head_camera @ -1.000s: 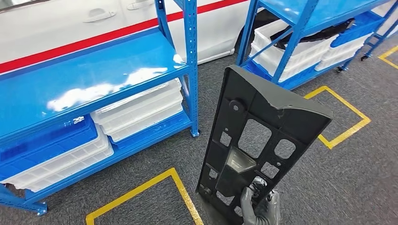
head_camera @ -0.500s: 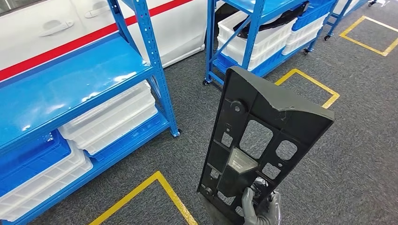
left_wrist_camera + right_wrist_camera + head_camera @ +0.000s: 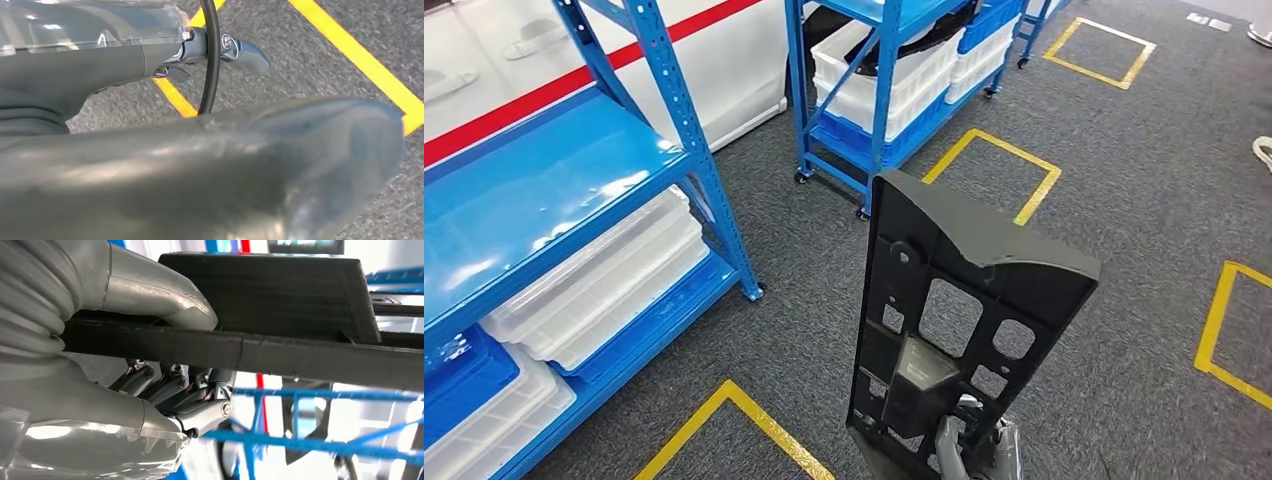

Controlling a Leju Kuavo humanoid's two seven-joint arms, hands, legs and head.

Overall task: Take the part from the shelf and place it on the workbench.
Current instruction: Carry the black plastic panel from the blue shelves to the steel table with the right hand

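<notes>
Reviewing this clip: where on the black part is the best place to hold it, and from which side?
Judging by its pose, the lower edge: the black part stands upright, and the right hand grips it from below, thumb over one face, fingers curled behind. Its cut-outs also offer holds.

We can read no text, label, brand, number or sign in these views. The dark part [image 3: 964,320] carries no lettering that we can make out, and neither do the blue shelf frames [image 3: 669,130] or the white bins [image 3: 604,280].
</notes>
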